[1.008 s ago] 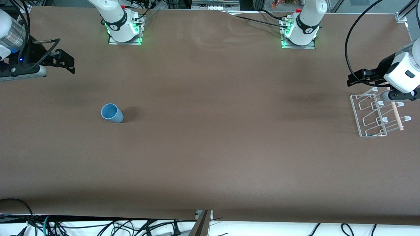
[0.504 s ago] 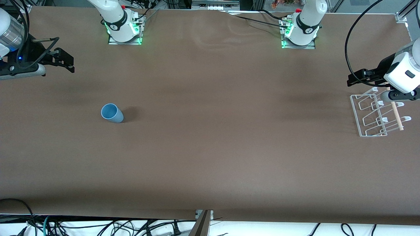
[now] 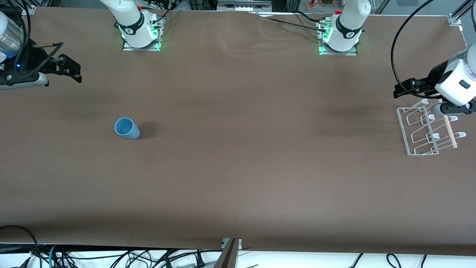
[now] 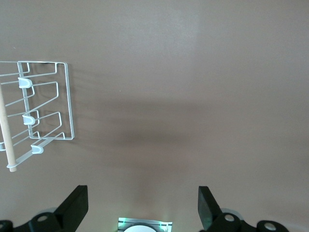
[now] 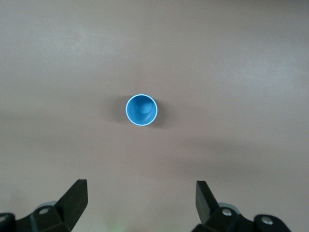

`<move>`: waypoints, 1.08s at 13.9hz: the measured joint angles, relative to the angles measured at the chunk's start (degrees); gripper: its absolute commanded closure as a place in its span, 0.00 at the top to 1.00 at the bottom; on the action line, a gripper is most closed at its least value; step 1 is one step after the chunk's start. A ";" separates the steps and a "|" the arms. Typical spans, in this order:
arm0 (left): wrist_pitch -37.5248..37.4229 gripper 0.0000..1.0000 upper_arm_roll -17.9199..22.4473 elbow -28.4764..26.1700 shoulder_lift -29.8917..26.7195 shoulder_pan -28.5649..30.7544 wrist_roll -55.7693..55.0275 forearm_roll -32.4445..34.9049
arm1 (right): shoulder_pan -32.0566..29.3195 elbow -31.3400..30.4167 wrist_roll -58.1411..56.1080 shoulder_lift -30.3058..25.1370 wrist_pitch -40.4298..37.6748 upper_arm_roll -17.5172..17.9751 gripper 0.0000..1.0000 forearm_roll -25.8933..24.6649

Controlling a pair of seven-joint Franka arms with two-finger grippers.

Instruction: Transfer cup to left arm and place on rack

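The brown table (image 3: 238, 178) is mostly bare. The white wire rack (image 3: 418, 130) sits at the left arm's end, where the left gripper (image 3: 403, 89) waits above it, fingers spread and empty. The right gripper (image 3: 68, 69) hangs high, released. The blue cup (image 3: 127, 128) stands upright, seemingly untouched. Nothing is grasped yet; next, the right gripper must descend onto the cup.

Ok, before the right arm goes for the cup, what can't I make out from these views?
- Rack: in the front view the left arm's wrist covers part of it; the left wrist view also cuts it off.
- Cup: upright, mouth up; its outside wall barely shows in the right wrist view.
- Right gripper: open over bare table; the front view's edge cuts off its arm.
- Left gripper: open above the table beside the rack.
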 measured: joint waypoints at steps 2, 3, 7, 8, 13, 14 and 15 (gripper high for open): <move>0.00 1.00 0.00 0.00 0.00 0.00 0.00 0.00 | -0.03 -0.10 -0.01 0.13 -0.03 -0.23 0.99 0.01; 0.00 1.00 0.00 0.01 0.00 0.00 0.00 0.00 | -0.03 -0.26 -0.01 0.31 -0.07 -0.21 0.99 0.02; 0.00 1.00 0.00 0.01 0.00 0.00 0.00 0.00 | -0.03 -0.96 -0.04 2.19 -0.12 -0.21 0.99 0.08; 0.00 1.00 0.00 0.02 0.00 0.00 0.00 0.00 | -0.03 -1.42 -0.15 2.89 -0.04 -0.21 0.99 0.08; 0.00 1.00 0.00 0.03 0.01 0.00 0.00 0.00 | -0.03 -5.46 -0.32 6.99 5.69 -0.21 0.99 0.10; 0.00 1.00 0.00 0.03 0.01 0.00 0.00 0.00 | -0.03 -6.91 -0.43 7.19 7.73 -0.21 0.99 0.11; 0.00 1.00 0.00 0.03 0.01 0.00 0.00 0.00 | -0.03 -8.44 -0.83 7.31 9.71 -0.21 0.99 0.11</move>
